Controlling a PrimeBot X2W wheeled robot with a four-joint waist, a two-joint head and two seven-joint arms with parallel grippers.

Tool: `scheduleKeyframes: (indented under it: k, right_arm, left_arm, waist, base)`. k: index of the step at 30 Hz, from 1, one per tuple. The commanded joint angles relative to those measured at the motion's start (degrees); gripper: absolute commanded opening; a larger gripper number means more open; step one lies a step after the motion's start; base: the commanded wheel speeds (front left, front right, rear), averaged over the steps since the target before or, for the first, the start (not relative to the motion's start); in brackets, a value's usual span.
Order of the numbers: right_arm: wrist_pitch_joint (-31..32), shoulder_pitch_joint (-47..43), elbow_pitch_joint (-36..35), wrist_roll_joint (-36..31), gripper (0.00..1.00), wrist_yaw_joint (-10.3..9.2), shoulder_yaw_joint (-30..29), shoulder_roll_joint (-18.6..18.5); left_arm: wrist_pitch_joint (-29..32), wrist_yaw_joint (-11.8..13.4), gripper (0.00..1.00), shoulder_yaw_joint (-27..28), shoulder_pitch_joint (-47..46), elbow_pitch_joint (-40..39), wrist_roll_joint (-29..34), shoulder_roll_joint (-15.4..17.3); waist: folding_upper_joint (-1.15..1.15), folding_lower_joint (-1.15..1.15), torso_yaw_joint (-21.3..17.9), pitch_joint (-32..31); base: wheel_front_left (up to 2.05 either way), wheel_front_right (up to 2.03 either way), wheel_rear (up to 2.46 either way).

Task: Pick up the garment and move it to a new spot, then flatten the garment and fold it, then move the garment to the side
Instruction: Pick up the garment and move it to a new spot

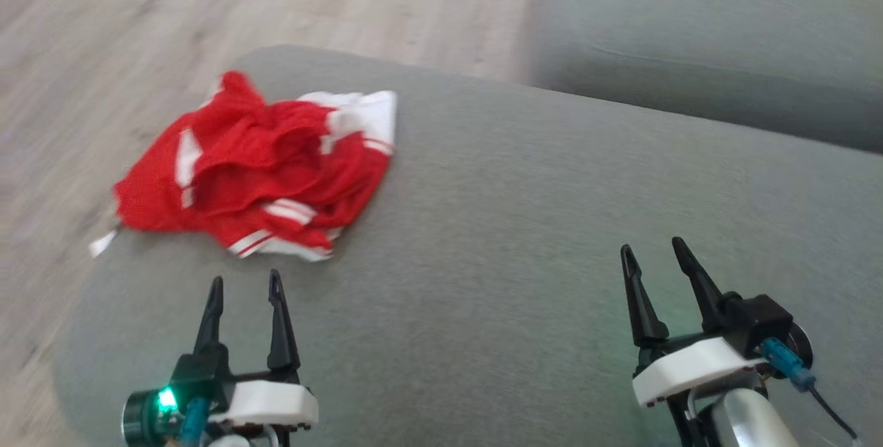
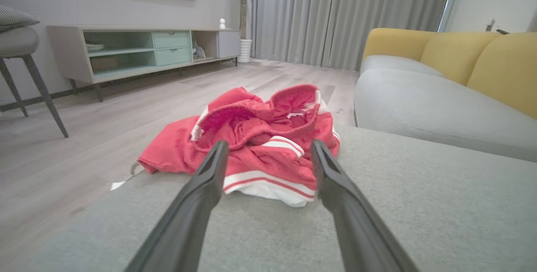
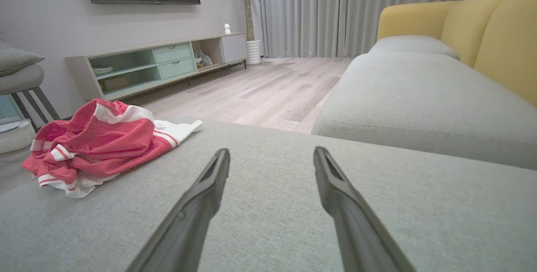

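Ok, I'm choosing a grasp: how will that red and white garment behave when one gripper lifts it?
Probably floppy: the garment lies crumpled in soft folds on the grey cushion, so one pinch should leave most sagging. It looks like thin mesh, likely light. Part seems to overhang the cushion's edge; a push might slide it off.

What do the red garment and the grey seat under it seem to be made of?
The garment: probably a light sports mesh, matte; a dotted texture shows, and it crumples softly. The seat: likely woven upholstery fabric, matte; a fine even weave shows, no shine.
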State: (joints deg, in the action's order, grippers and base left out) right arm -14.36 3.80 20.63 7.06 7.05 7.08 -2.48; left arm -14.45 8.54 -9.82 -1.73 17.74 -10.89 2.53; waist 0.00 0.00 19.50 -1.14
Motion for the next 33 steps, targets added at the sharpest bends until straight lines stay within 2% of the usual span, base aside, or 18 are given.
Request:
scheduleKeyframes:
  k: [1,10,16,21,26,29,33]
  right_arm:
    - [-0.63,1.06,-1.77,0.14,1.0,0.44,1.2,-0.4]
    - [-0.63,1.01,-1.94,-0.53,1.0,0.44,0.57,-0.4]
    - [-0.63,2.28,-1.97,-4.43,1.0,0.44,-0.49,-0.4]
    - [-0.63,4.23,-2.62,-8.15,1.0,0.44,-1.74,-2.05]
    - [-0.63,6.17,-3.56,-9.07,1.0,0.44,-1.67,-4.89]
    - [-0.63,6.62,-3.9,-9.36,1.0,0.44,-0.46,-6.8]
    - [-0.63,6.76,-4.54,-9.03,1.0,0.44,0.56,-8.65]
  left_arm:
    - [-0.55,0.09,1.0,2.15,-1.3,-2.43,0.66,0.34]
    - [-0.55,0.14,1.0,5.18,-1.76,-5.32,2.34,0.34]
    - [-0.55,0.82,1.0,8.4,-5.93,-9.2,2.79,0.34]
    - [-0.55,-1.3,1.0,10.89,-13.28,-9.52,5.04,0.49]
    - [-0.55,-3.35,1.0,11.96,-20.08,-3.73,5.18,0.61]
    - [-0.55,-4.91,1.0,12.6,-24.91,4.08,4.25,0.6]
    - [-0.55,-5.02,1.0,13.28,-30.51,17.02,3.59,0.83]
  waist:
    - [0.0,0.0,4.76,0.18]
    - [0.0,0.0,9.93,2.21]
    - [0.0,0.0,10.02,7.74]
    - [0.0,0.0,9.7,14.22]
    - [0.0,0.0,9.13,19.1]
    - [0.0,0.0,8.72,21.27]
    - [0.0,0.0,7.81,23.06]
  base:
    - [0.0,0.0,0.0]
    - [0.0,0.0,0.0]
    - [0.0,0.0,0.0]
    - [0.0,0.0,0.0]
    - [0.0,0.0,0.0]
    - [0.0,0.0,0.0]
    - [0.0,0.0,0.0]
